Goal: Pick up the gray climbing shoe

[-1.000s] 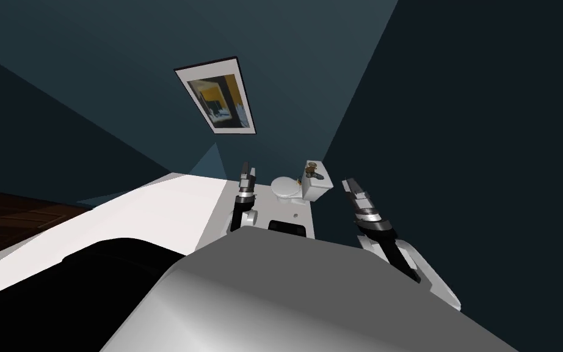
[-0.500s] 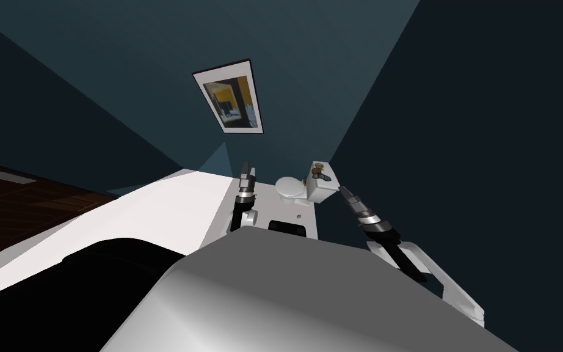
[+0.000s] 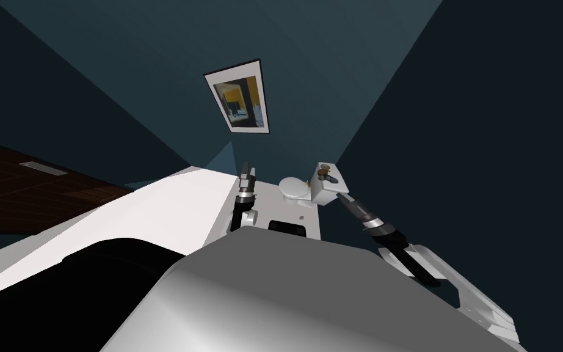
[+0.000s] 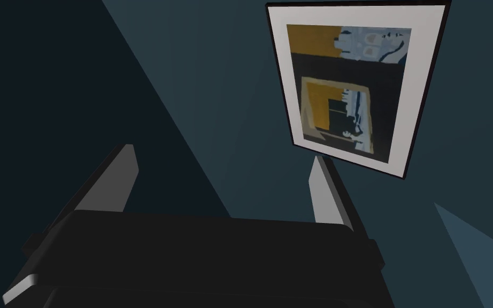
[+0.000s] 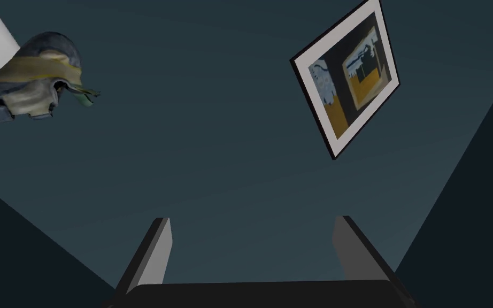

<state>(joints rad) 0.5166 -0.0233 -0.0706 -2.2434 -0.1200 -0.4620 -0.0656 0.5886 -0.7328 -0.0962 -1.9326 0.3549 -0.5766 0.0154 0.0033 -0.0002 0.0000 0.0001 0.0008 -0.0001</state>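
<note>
Gray climbing shoe (image 3: 326, 178) sits atop a white toilet tank (image 3: 325, 192). Right gripper (image 3: 340, 197) is near it, fingers spread. Left gripper (image 3: 246, 168) is also spread.

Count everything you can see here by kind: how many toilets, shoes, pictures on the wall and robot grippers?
toilet: 1
climbing shoe: 1
framed picture: 1
grippers: 2, the left gripper and the right gripper, both open
Total: 5

The gray climbing shoe (image 3: 325, 178), banded in tan and yellow, is seen lying atop the white toilet tank (image 3: 326, 194), just right of centre.
</note>
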